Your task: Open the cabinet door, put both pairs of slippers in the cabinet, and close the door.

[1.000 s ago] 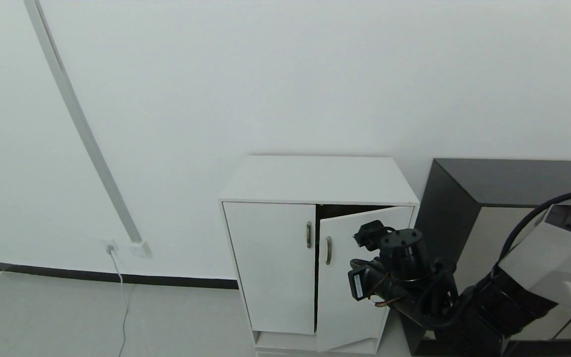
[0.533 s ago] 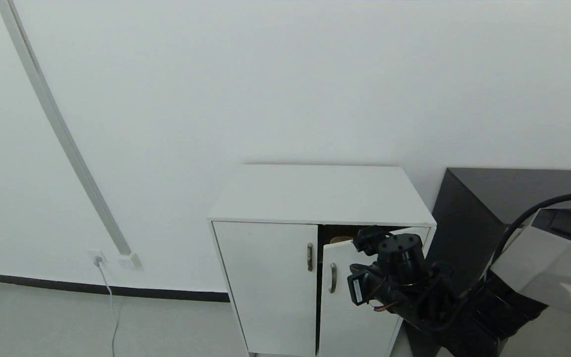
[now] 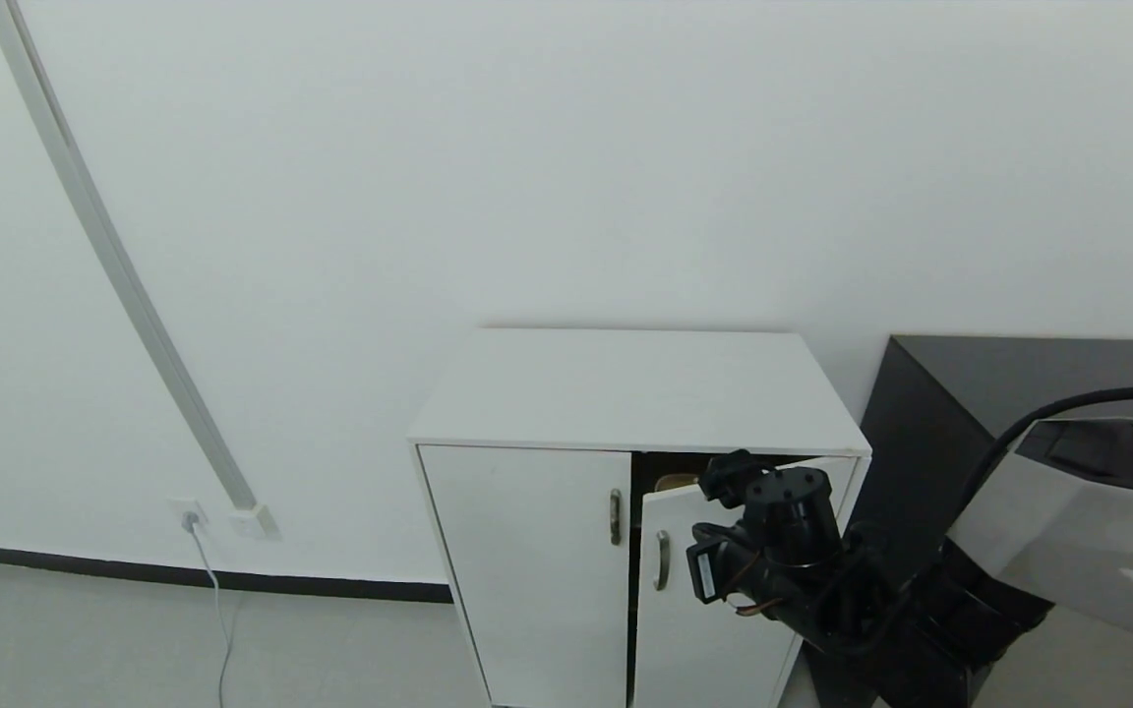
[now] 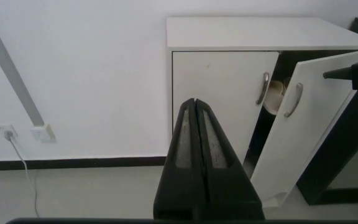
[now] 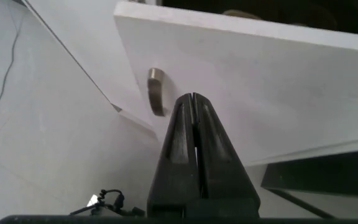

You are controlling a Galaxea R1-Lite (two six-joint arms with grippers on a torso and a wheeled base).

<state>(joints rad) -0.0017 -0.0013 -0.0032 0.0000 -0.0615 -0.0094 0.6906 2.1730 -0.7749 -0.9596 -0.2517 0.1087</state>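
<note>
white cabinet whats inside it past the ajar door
Through the gap at the ajar white right door, a tan rounded object shows near the top. The rest is dark or covered by both doors.

1. The left gripper [image 4: 194, 109] had its jaws pressed flat together with nothing between them, pointing forward and roughly level.
2. The right gripper [image 5: 193, 102] also had its jaws closed and empty.
3. The right arm [image 3: 852, 600] was stretched forward from low on the robot's right side, and its wrist [image 3: 791, 506] was raised above the forearm.
</note>
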